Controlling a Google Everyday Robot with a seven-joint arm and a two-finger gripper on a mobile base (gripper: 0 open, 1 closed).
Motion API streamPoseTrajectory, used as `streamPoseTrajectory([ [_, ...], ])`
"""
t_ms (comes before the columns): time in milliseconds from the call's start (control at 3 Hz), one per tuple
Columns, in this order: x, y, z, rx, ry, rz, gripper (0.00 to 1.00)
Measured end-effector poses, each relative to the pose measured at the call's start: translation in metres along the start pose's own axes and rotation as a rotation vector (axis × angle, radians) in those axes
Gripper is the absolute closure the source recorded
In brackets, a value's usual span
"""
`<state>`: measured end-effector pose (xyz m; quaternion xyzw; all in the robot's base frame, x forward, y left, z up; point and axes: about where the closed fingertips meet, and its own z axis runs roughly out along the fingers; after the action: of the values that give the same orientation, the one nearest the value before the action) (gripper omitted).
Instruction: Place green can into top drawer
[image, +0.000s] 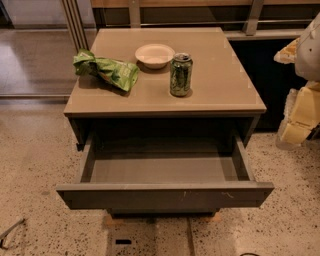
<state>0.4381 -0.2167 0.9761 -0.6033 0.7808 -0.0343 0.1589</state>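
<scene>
The green can (180, 74) stands upright on the cabinet top, right of centre, next to a white bowl. The top drawer (165, 194) is pulled wide open below the top, and its inside looks bare. My gripper (299, 117) shows as white and cream parts at the right edge of the camera view. It is beside the cabinet, well to the right of the can and apart from it, and it holds nothing that I can see.
A bright green snack bag (106, 70) lies on the left of the cabinet top (220, 90). A white bowl (155, 54) sits at the back centre. Speckled floor surrounds the cabinet. A rail and dark wall run behind it.
</scene>
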Motion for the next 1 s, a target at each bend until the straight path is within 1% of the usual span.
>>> streamPoseTrajectory([
  [333, -0.001, -0.007, -0.001, 0.021, 0.001, 0.001, 0.0],
  [667, -0.012, -0.04, 0.01, 0.064, -0.052, 0.0, 0.0],
  [1000, -0.031, -0.089, 0.032, 0.109, -0.137, 0.007, 0.0],
])
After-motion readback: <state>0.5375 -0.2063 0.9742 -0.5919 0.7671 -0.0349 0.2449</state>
